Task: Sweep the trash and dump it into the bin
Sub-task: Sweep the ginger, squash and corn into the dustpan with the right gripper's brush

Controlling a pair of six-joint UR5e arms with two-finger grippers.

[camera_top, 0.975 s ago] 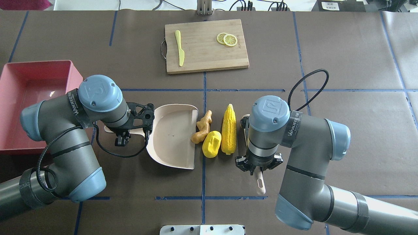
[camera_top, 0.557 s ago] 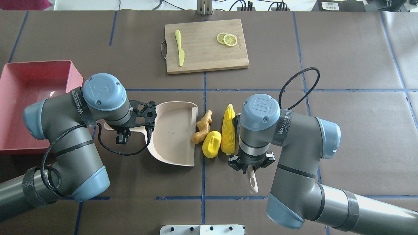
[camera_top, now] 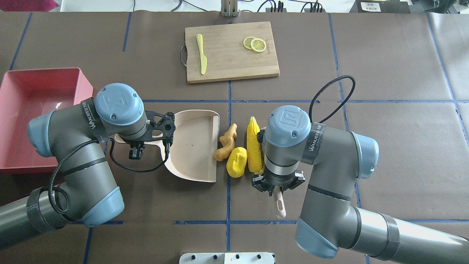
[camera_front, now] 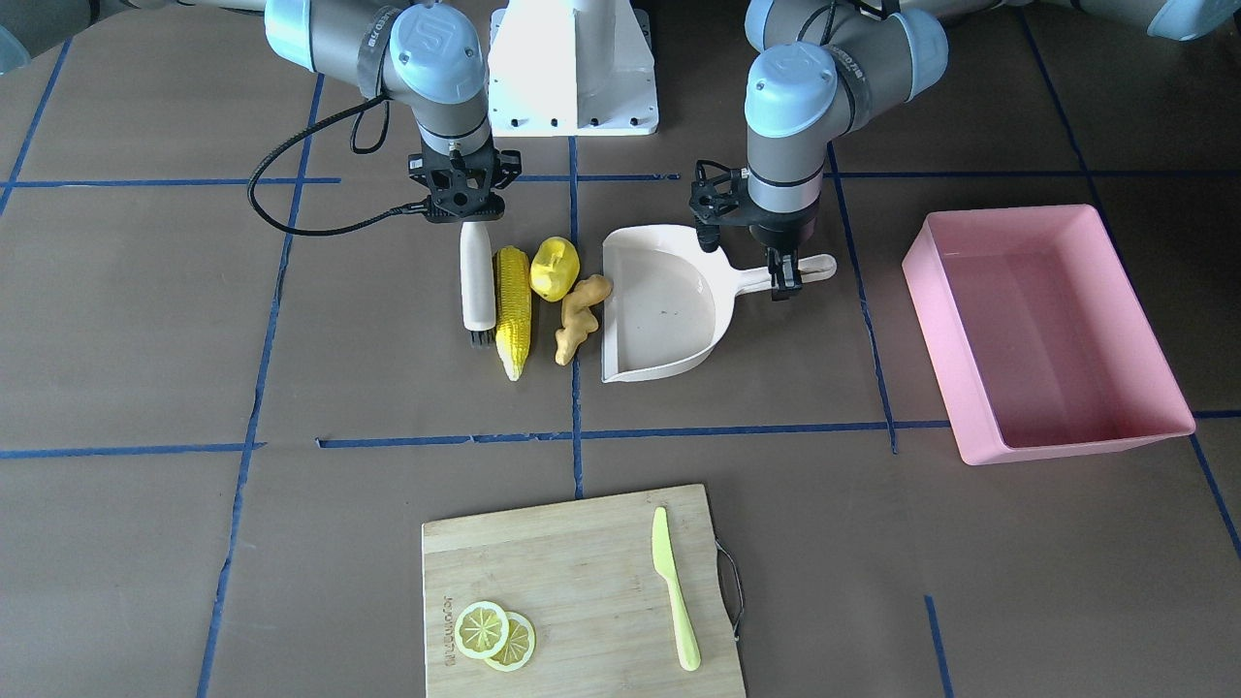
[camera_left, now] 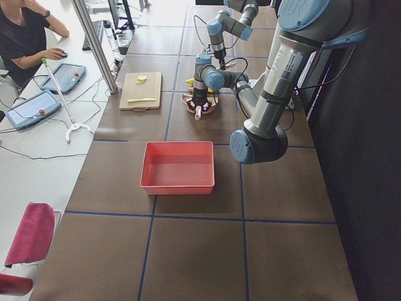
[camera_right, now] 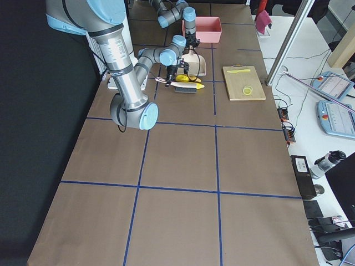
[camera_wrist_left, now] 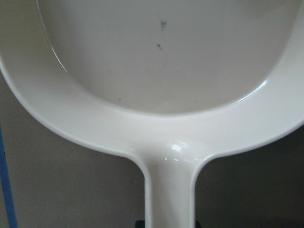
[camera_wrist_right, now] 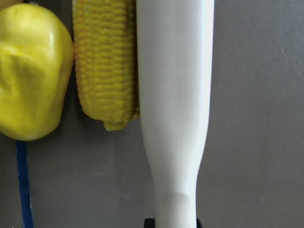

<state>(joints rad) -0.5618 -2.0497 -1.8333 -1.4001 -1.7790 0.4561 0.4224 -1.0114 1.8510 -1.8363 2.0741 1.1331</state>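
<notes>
3 pieces of trash lie in a tight row on the worktop (camera_front: 291,388), between the brush and the dustpan. The corn cob (camera_front: 512,310) is pressed along the brush (camera_front: 477,276), the potato lump (camera_front: 554,268) sits just beside the cob, and the ginger root (camera_front: 577,315) is at the lip of the dustpan (camera_front: 659,320) (touching it or very nearly, hard to say). None of the 3 is in the pan yet.

The right gripper (camera_front: 465,215) has its jaws clamped on the brush handle, and the brush lies parallel to the pan's open edge. The left gripper (camera_front: 783,276) has its jaws clamped on the dustpan handle, with the pan's mouth facing the trash. The bin (camera_front: 1057,330) stands well apart on the robot's left, with no trash in it.

The step in hand looks like the sweep itself. The next move probably calls for the right arm to push the row sideways over the lip while the left braces the pan against sliding. The rounded potato may roll out at one end, and the long cob could catch on a side wall unless it goes in square.
</notes>
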